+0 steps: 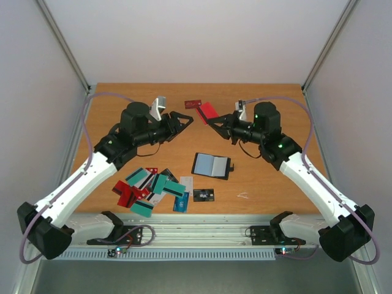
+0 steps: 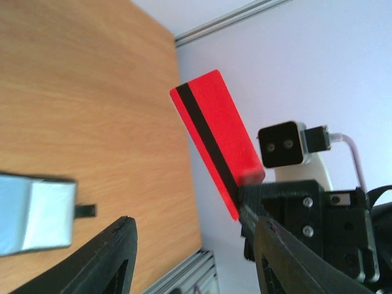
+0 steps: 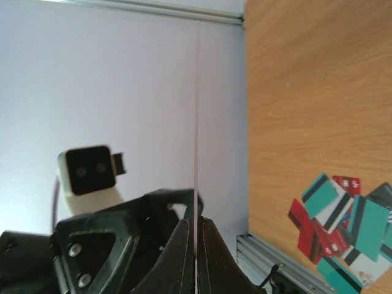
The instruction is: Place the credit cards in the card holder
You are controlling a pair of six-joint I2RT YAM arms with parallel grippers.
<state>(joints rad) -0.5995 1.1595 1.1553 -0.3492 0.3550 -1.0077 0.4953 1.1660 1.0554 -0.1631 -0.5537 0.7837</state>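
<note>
The right gripper (image 1: 212, 122) is clamped on a red card (image 2: 214, 147) with a dark stripe, holding it in the air over the far middle of the table (image 1: 269, 196). The left gripper (image 1: 185, 120) faces it close by, its fingers spread apart and bare. The card holder (image 1: 212, 165) lies open, pale inside up, between the arms. The other credit cards (image 1: 152, 187) lie heaped to its left, and a small reddish piece (image 1: 193, 104), perhaps another card, lies beyond the grippers.
</note>
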